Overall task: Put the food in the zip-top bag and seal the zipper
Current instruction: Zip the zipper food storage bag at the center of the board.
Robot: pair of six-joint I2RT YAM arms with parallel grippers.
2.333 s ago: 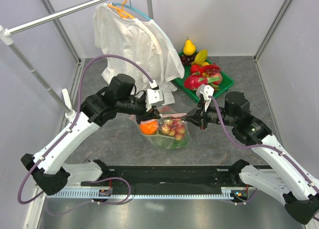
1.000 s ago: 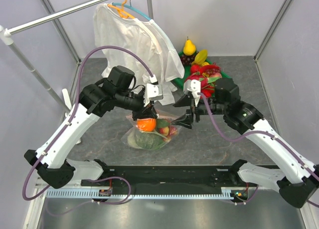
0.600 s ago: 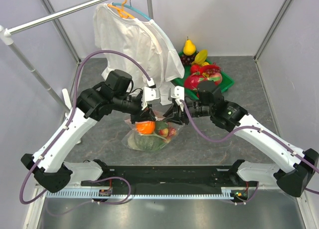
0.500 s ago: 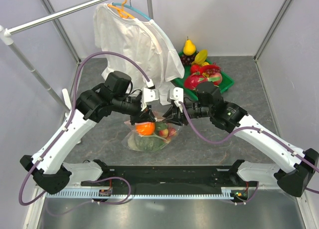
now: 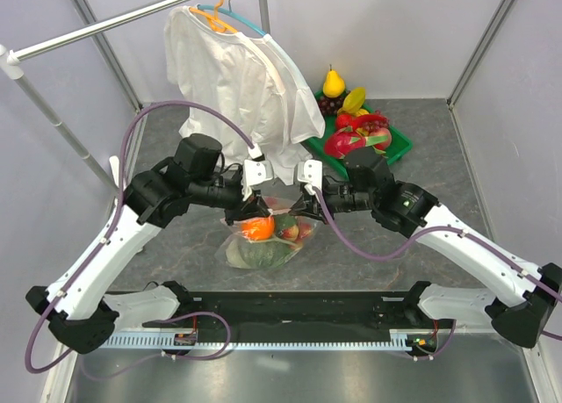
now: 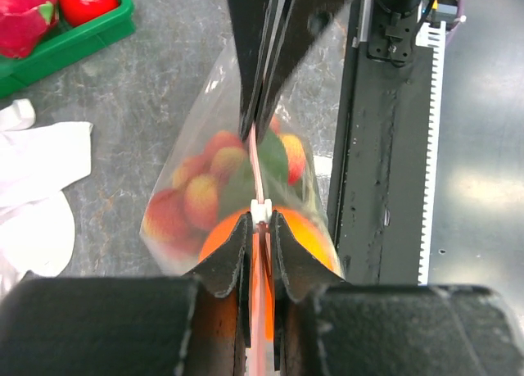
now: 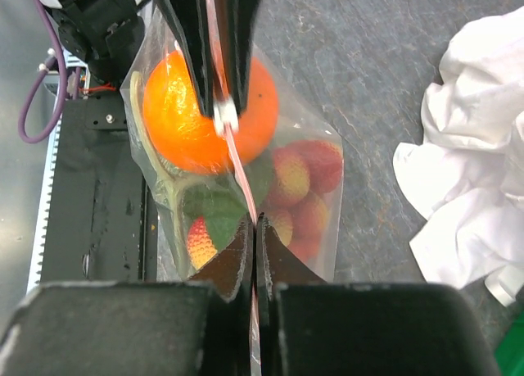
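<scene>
The clear zip-top bag point(image 5: 283, 245) hangs in the middle of the worktop point(image 5: 439, 219), strung by its mouth between the two arms. The left fingers point(image 6: 237, 246) are clamped together on the pale-pink zipper point(image 6: 255, 159) right at its small white tab point(image 6: 260, 210), partway along the bag's mouth. The right fingers point(image 7: 236, 246) are pressed shut on the same strip a little further right, so that only a short stretch of zipper runs between the two grips. Inside the bag lie an orange point(image 7: 184, 122) on the left, a bunch of round red-and-yellow fruit on the right and something leafy green point(image 5: 260, 255) underneath. Whether the bag's bottom touches the worktop cannot be told. A white shirt point(image 5: 237, 78) hangs on the far side, and a green tray point(image 5: 400, 148) of more fruit sits far right.
</scene>
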